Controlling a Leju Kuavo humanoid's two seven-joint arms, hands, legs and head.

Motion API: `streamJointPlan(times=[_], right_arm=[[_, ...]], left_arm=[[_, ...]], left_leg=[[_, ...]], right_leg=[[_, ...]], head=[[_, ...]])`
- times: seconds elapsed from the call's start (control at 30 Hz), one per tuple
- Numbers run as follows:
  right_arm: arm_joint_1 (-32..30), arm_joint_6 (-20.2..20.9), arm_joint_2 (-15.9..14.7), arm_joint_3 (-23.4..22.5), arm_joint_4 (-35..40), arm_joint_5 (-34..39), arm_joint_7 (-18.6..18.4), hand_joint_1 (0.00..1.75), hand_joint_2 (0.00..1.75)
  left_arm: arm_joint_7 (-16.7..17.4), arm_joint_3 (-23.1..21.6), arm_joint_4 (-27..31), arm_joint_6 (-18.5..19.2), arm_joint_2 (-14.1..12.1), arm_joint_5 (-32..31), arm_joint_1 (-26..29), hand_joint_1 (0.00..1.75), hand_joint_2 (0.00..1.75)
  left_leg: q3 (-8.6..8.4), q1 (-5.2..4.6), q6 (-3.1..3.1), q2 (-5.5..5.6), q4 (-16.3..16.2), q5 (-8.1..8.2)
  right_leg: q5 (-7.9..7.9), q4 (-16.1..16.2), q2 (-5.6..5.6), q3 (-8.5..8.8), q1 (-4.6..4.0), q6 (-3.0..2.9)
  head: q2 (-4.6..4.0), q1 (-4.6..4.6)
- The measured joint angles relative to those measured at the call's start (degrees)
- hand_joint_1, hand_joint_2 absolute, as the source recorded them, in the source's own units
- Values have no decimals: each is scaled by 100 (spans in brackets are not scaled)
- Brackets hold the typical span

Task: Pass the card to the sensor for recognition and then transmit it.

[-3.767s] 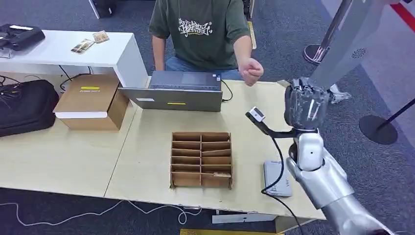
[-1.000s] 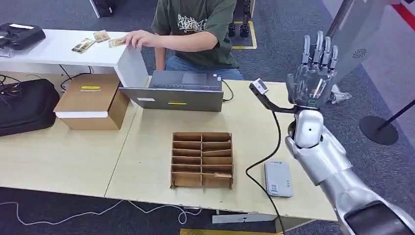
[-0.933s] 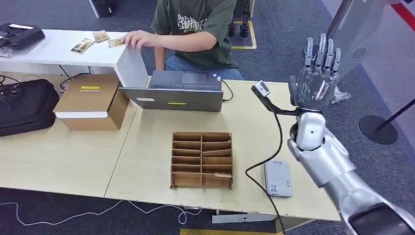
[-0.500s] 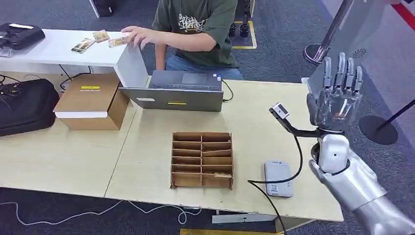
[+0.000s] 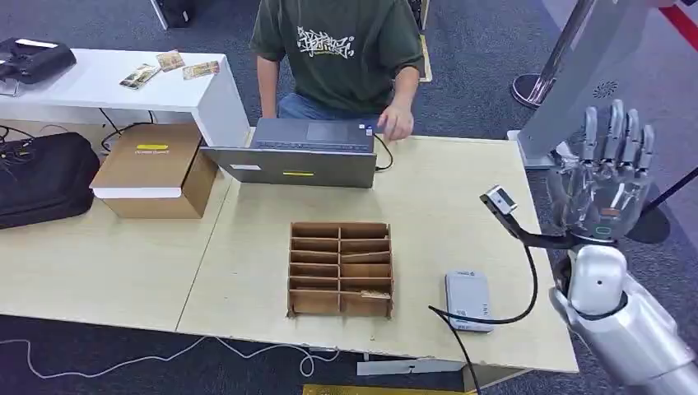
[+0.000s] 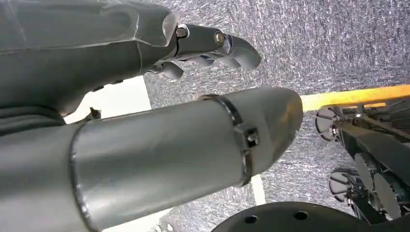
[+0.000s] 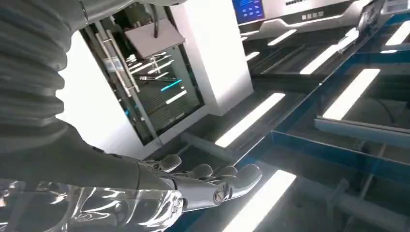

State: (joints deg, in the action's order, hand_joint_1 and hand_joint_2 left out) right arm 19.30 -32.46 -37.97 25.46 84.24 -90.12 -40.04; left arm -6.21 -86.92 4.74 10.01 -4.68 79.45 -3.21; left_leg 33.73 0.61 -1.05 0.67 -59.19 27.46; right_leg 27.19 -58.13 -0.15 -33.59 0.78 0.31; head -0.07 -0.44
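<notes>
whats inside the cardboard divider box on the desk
The cardboard divider box has two columns of slots. A few hold thin brown pieces, perhaps cards. The dividers hide the slot bottoms.

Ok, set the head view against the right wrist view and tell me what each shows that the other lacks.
Head view alone: the wooden table, the cardboard divider box, the grey card reader, the laptop, and a person seated behind it.

Right wrist view alone: ceiling light strips and a blue screen overhead.

Both: the right hand, raised with fingers extended and holding nothing.
</notes>
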Motion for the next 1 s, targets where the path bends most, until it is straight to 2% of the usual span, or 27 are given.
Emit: streamJointPlan(times=[0.2, 0.47, 0.63, 0.8, 1.0], right_arm=[[-728, 198, -240, -591, 687, 0, 0, 0, 175], [-1352, 509, -376, -1055, 1341, 0, 0, 0, 175], [-1656, 529, -389, -1232, 1570, 0, 0, 0, 175], [-2033, 734, -387, -1414, 1873, 0, 0, 0, 175], [-2566, 806, -277, -1628, 2273, 0, 2, 0, 175]], left_arm=[[-18, 26, -2, 9, 13, 100, 15, 0, 0], [-70, 77, -13, 39, 63, 201, 45, 0, 0], [-101, 122, -13, 72, 87, 254, 54, 0, 0], [-103, 166, -59, 79, 136, 319, 81, 0, 0], [-116, 216, -144, 96, 216, 422, 110, 0, 0]], left_leg=[[0, -1, 0, -2, 0, 7], [-1, 0, 0, -2, 0, 7], [-1, 0, 0, -2, 0, 7], [-1, -1, 3, -2, 0, 9], [-1, -1, 0, -3, 2, 12]], right_leg=[[4, 0, 1, -1, 1, 5], [4, 0, 2, 0, 1, 5], [4, 0, 3, 0, 0, 5], [5, 0, 2, 0, 1, 6], [6, 1, 3, 0, 1, 5]], head=[[0, 0], [0, 0], [0, 0], [0, 0], [0, 0]])
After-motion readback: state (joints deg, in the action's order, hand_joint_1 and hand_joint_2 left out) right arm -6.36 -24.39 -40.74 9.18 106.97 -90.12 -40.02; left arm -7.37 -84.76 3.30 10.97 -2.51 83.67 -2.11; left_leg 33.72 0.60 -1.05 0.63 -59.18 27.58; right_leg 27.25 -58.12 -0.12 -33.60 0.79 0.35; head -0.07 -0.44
